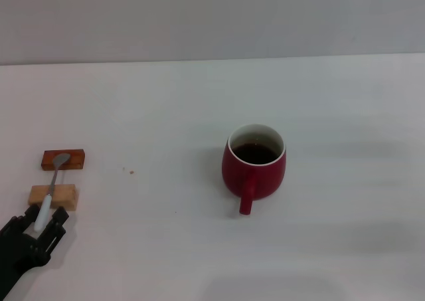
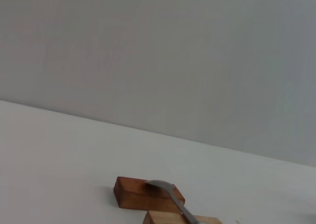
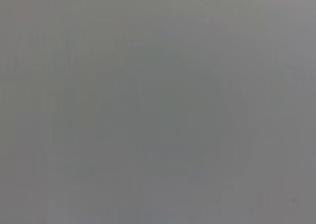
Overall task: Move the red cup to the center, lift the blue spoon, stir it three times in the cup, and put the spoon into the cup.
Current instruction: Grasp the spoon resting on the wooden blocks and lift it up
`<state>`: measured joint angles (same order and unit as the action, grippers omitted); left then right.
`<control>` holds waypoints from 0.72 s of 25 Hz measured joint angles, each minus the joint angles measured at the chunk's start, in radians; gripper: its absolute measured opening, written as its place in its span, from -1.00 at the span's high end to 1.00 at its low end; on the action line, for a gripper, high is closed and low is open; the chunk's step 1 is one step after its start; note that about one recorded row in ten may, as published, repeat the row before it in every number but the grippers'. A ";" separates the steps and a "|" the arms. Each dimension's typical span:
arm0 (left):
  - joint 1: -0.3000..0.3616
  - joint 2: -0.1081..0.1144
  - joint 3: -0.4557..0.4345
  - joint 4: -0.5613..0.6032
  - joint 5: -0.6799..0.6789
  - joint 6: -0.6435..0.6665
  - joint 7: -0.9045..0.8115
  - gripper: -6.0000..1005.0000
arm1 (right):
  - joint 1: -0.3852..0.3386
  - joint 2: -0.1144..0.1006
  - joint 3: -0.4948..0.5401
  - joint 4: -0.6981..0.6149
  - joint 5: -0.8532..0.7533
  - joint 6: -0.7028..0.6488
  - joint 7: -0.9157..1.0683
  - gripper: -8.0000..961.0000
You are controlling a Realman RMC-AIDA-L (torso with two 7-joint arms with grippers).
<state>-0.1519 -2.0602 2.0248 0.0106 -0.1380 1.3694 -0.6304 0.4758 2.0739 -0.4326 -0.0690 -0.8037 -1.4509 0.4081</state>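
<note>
The red cup (image 1: pixel 255 171) stands upright near the middle of the white table, its handle pointing toward me and dark liquid inside. The spoon (image 1: pixel 53 178) lies at the far left, its grey bowl on a dark wooden block (image 1: pixel 63 159) and its pale handle across a light wooden block (image 1: pixel 53 196). My left gripper (image 1: pixel 43 220) is at the near end of the handle, with its black fingers open on either side. The left wrist view shows the spoon's bowl (image 2: pixel 163 186) on the dark block (image 2: pixel 136 194). My right gripper is out of view.
A white table (image 1: pixel 166 115) runs back to a grey wall. A small speck (image 1: pixel 131 172) lies between the blocks and the cup. The right wrist view shows only plain grey.
</note>
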 joint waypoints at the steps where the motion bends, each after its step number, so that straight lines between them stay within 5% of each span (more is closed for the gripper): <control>1: 0.000 0.000 -0.001 0.000 0.000 0.001 0.000 -0.15 | 0.000 0.000 0.000 0.000 0.000 0.000 0.000 0.02; 18: 0.001 -0.001 -0.008 0.000 -0.004 -0.003 0.000 -0.11 | 0.012 -0.001 0.000 -0.002 -0.003 0.009 0.000 0.02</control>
<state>-0.1510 -2.0609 2.0170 0.0111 -0.1417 1.3666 -0.6304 0.4881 2.0725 -0.4326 -0.0707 -0.8063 -1.4416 0.4081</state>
